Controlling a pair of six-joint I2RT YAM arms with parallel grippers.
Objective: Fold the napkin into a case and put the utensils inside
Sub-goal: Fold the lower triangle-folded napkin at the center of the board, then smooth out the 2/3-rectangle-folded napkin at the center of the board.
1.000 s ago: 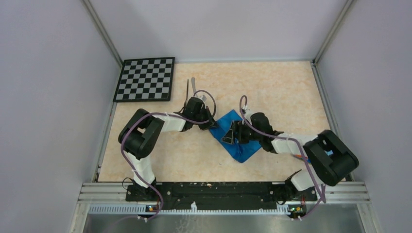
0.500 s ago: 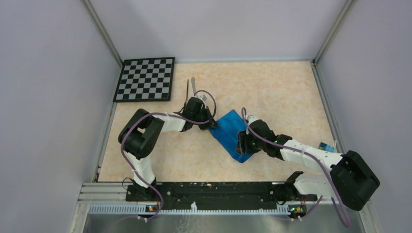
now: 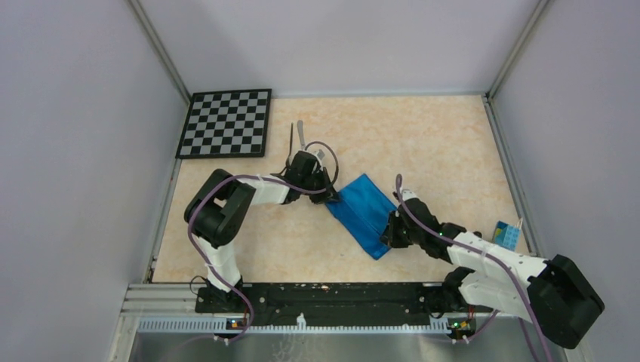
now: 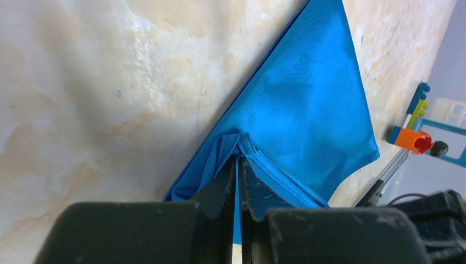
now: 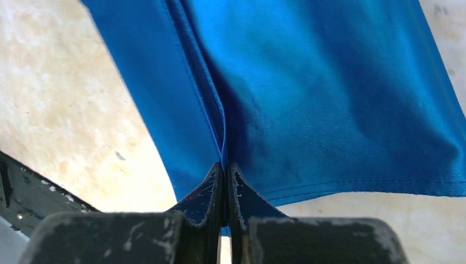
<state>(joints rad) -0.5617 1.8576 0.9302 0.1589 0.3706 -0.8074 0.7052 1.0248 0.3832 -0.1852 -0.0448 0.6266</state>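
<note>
The bright blue napkin (image 3: 366, 213) lies folded into a slanted strip in the middle of the table. My left gripper (image 3: 330, 197) is shut on its left corner; in the left wrist view the cloth (image 4: 308, 104) bunches between the closed jaws (image 4: 238, 159). My right gripper (image 3: 391, 232) is shut on the napkin's near right edge, and the right wrist view shows a fold of the cloth (image 5: 308, 93) pinched at the fingertips (image 5: 225, 165). The dark fork (image 3: 291, 142) and the pale knife (image 3: 301, 134) lie side by side beyond the left gripper.
A black-and-white checkerboard (image 3: 226, 123) sits at the back left corner. A small coloured toy-block piece (image 3: 508, 234) lies near the right edge, next to the right arm. Walls close in three sides.
My right arm has swung back from over the napkin to its near right edge, and its jaws have gone from open to shut on the cloth. The left gripper has kept its hold.
</note>
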